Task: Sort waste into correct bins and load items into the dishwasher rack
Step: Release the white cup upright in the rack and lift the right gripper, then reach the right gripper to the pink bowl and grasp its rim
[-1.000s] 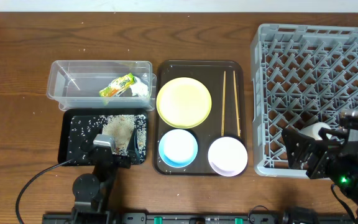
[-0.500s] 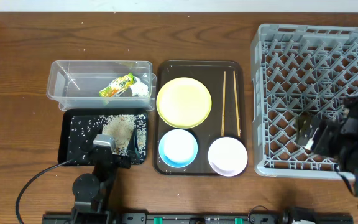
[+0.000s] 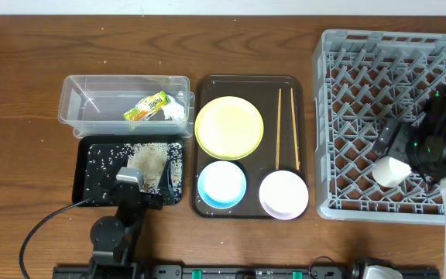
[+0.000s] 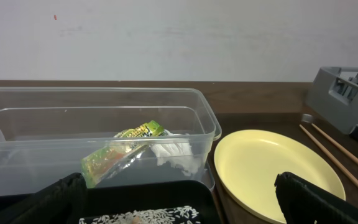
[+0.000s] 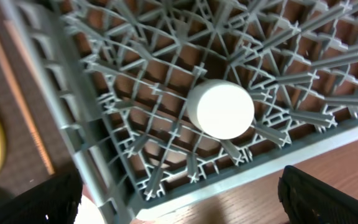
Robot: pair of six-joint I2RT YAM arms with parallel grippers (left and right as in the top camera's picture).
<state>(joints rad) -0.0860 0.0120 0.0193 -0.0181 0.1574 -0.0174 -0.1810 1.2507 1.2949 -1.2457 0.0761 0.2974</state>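
Small white cup (image 3: 392, 171) sits in the large square grey plastic lattice rack (image 3: 339, 208), near its front wall, wedged between pegs. It looks mouth-down with the flat base up. Right gripper (image 5: 179, 202) hangs directly above it with fingers spread wide, clear of the cup and holding nothing.

Step in hand, as I judge it, is reaching in to grasp the cup. To do that well, lower with the fingers either side of the cup, then close on it.

Nearest next item is the round white-pinkish bowl (image 3: 283, 194) on the dark brown serving tray (image 3: 304, 93), beside the light-blue bowl (image 3: 222, 184). The pale-yellow round plate (image 3: 229, 127) and two thin wooden chopsticks (image 3: 286, 128) are also on that tray.

Left gripper (image 4: 179, 205) is wide open and empty, low over the shallow black rectangular tray (image 3: 81, 178) that holds loose white rice scraps (image 3: 149, 159).
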